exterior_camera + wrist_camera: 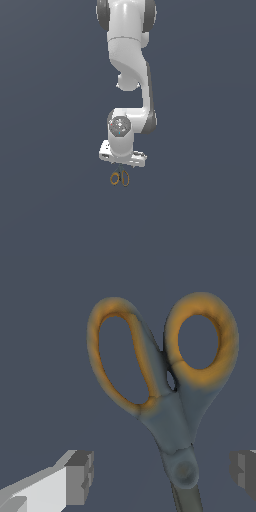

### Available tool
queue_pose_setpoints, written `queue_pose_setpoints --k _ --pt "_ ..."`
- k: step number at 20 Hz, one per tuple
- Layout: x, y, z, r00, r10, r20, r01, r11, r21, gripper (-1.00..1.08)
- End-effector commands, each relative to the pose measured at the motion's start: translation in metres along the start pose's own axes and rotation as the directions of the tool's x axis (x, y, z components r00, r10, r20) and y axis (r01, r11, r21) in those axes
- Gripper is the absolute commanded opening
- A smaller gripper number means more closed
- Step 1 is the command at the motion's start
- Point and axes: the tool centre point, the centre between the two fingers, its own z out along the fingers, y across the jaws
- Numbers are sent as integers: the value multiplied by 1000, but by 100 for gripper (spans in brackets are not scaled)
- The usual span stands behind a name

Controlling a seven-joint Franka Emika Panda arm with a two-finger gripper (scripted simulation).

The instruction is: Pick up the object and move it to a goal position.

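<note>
The object (172, 418) is a small pair of scissors with two orange-yellow finger loops and a grey-blue body, lying on the dark floor. In the exterior view its loops (120, 178) show just below the white hand. My gripper (162, 473) is open, with its fingers apart on either side of the scissors' pivot screw. One grey fingertip (80, 477) stands well clear of the scissors, and so does the other. In the exterior view the gripper (121, 167) hangs straight down over the object, with its fingers mostly hidden under the hand. The blades run out of the wrist view.
The white arm (131, 60) comes down from the top of the exterior view. A flat, dark blue-grey floor (50, 200) surrounds the scissors on all sides.
</note>
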Motion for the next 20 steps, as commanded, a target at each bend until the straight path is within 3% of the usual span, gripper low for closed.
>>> queue_pose_setpoints --k 1,5,6,20 --pt "0 0 8 1000 0 -1 0 1000 0 100" --pt "2 0 11 1000 0 -1 0 1000 0 100" --pt "2 0 11 1000 0 -1 0 1000 0 -100" --pt "0 -1 5 1000 1 -2 -1 1000 0 -100"
